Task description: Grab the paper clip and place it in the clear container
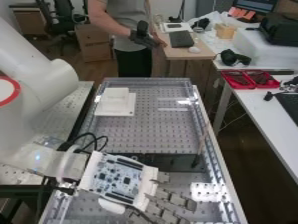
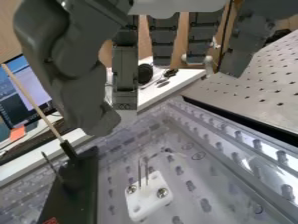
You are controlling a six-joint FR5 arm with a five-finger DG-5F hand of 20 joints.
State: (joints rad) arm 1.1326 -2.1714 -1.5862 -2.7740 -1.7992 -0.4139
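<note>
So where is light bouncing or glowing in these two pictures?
High view: white glints on the clear sheet, towards its far right side, and a small blue glow on the arm. Wrist view: bright patches along the clear edging, plus small highlights on the white block's screws.

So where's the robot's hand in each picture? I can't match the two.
High view: the hand is low in the picture, just right of centre, next to the circuit board.
Wrist view: the hand looms close to the camera, its fingers hanging in front of the bench.
Shared landmark: the thin wooden stick, beyond the fingertips in the high view.
</note>
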